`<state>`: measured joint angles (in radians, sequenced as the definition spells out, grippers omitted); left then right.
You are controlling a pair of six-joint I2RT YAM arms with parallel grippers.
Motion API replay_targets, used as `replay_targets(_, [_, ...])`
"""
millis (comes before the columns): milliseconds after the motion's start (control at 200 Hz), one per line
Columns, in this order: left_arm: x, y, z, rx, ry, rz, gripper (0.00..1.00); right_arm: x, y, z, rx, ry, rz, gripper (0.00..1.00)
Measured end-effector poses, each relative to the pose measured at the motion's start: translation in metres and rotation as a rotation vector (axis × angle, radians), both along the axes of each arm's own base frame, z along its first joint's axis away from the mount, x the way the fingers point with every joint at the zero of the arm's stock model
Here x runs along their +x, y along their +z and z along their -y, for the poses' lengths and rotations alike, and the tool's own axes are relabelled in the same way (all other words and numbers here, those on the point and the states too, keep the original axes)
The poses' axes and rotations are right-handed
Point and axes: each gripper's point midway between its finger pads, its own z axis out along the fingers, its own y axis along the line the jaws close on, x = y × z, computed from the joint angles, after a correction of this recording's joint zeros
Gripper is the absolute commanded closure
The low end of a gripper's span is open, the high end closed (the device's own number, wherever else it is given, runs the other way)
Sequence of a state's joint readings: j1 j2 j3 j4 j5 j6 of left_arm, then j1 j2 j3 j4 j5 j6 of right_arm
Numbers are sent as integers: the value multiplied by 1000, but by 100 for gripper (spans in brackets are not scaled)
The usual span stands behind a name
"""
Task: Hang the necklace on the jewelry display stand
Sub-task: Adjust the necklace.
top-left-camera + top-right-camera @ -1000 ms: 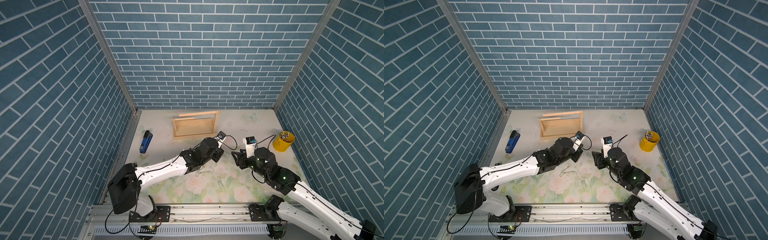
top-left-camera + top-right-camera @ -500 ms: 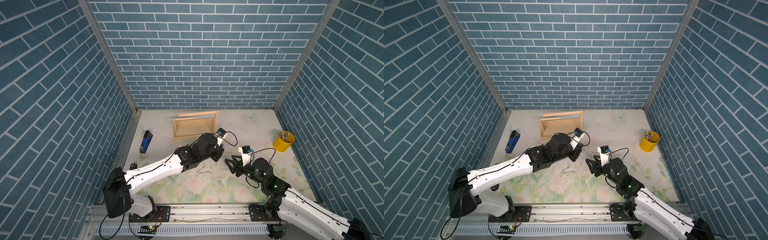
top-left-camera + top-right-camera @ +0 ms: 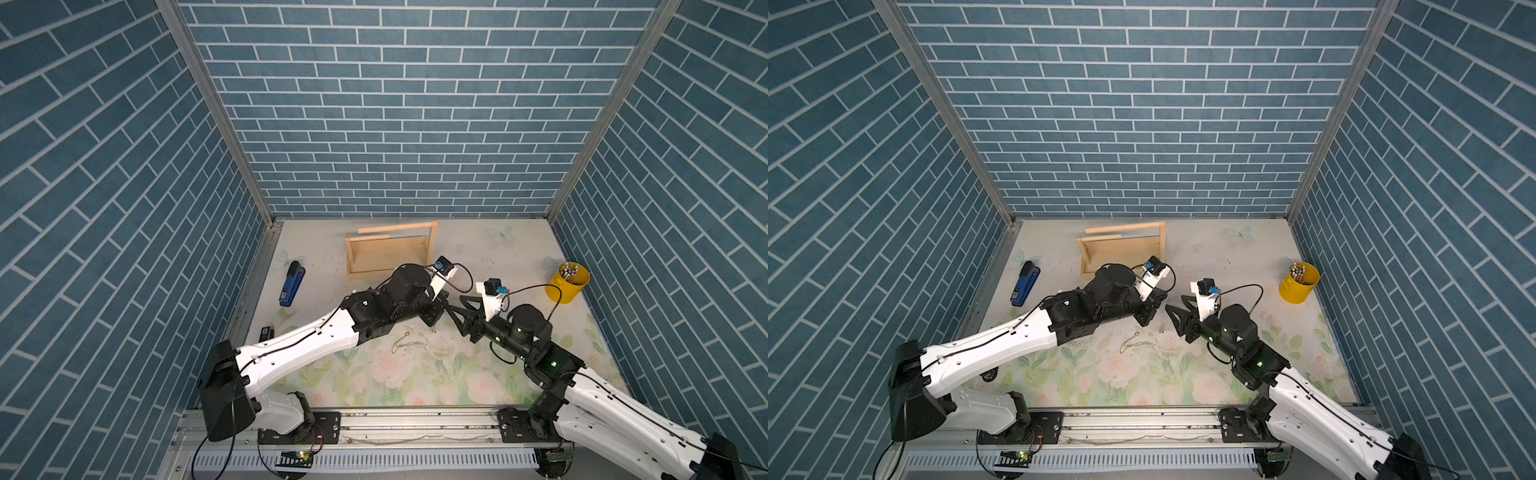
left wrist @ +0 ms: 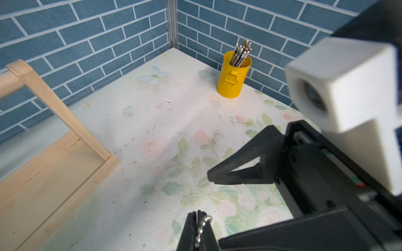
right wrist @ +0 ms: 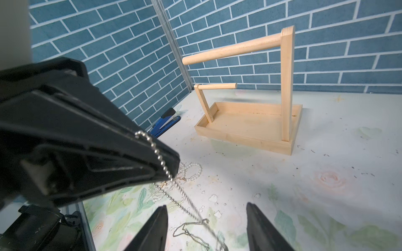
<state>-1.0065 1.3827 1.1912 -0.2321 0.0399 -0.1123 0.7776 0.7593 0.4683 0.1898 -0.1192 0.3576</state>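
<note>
A silver ball-chain necklace (image 5: 162, 162) hangs from my left gripper (image 5: 174, 166), which is shut on it; the chain (image 4: 202, 226) also shows at the closed jaws (image 4: 196, 217). Its lower part trails down between the fingers of my right gripper (image 5: 206, 208), which is open and touches nothing. In both top views the left gripper (image 3: 442, 305) (image 3: 1160, 297) and right gripper (image 3: 461, 307) (image 3: 1177, 305) nearly meet tip to tip above the mat. The jewelry display stand (image 3: 390, 253) (image 3: 1121, 249) (image 5: 250, 128) (image 4: 43, 173), of pale wood, stands behind them with bare bars.
A thin chain (image 3: 405, 344) (image 5: 191, 233) and a pearl strand (image 5: 193, 171) lie on the floral mat below the grippers. A yellow cup of pencils (image 3: 571, 286) (image 4: 233, 76) stands at the right wall, a blue stapler (image 3: 292, 284) (image 5: 165, 125) at the left.
My right gripper dipped, then came up and closed in on the left gripper's tip. The left arm has shifted slightly toward the stand, still shut on the chain.
</note>
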Motion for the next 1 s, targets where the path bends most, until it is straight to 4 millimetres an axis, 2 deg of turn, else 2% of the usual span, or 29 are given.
replay_targets(90, [-3,5,0,-15,-13,-3,100,6,3,-8,-20,9,4,48])
replay_targets(125, [-5,7,0,-22,-20,-4,100,8,4,-10,-24,14,5,54])
replay_targets(170, [-7,10,0,-30,-26,-5,100,11,5,-13,-30,18,8,64])
replay_targets(255, [-10,15,-1,-45,-35,-5,100,15,4,-17,-46,17,11,91])
replay_targets(300, [-11,18,-2,-53,-39,-5,100,18,3,-18,-50,9,8,100])
replay_targets(470, [-16,23,-10,-60,-34,-5,100,26,12,-14,-46,-38,29,100])
replay_targets(730, [-17,7,-28,-24,21,-5,100,18,43,-3,19,-70,98,100])
replay_targets(885, [-20,14,-34,-51,31,19,100,14,43,-6,9,-51,96,100])
replay_targets(1000, [-21,18,-39,-70,40,36,100,12,52,-9,15,-40,105,100])
